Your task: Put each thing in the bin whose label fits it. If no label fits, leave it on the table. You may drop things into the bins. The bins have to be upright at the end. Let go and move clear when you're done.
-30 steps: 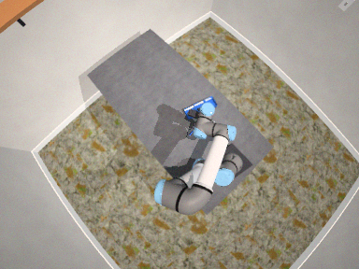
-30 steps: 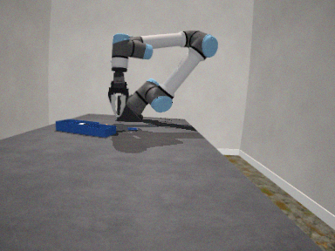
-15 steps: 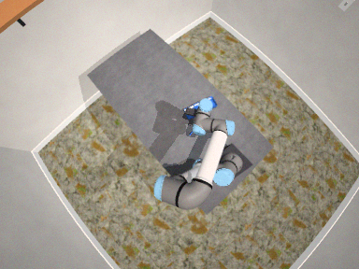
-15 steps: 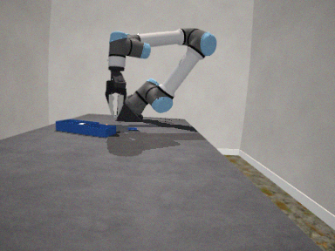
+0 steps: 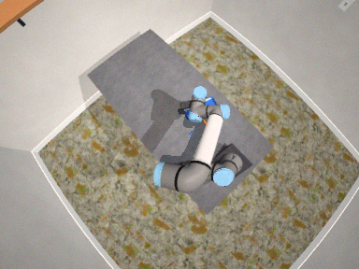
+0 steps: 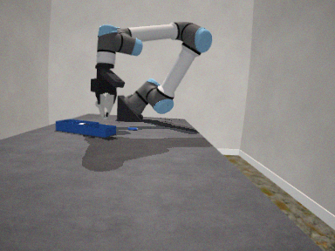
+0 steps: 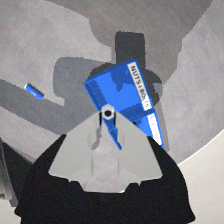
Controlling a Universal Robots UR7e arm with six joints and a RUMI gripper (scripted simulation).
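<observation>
My gripper (image 7: pixel 108 112) is shut on a small grey metal piece with a round, dark-centred end (image 7: pixel 106 114), which shows between the fingertips in the wrist view. Right below and beyond it lies a flat blue bin (image 7: pixel 122 100) with a white label that starts "NUTS+BOL". In the exterior view the gripper (image 6: pixel 105 114) hangs a little above the right end of the blue bin (image 6: pixel 85 127). In the top view the arm covers most of the bin (image 5: pixel 209 100). A small blue piece (image 7: pixel 34 91) lies on the table to the left, apart from the bin.
The small blue piece also shows in the exterior view (image 6: pixel 133 129), near the robot base (image 6: pixel 126 111). A thin orange piece (image 5: pixel 205 122) lies beside the forearm. The arm throws a dark shadow (image 6: pixel 118 152) on the grey table.
</observation>
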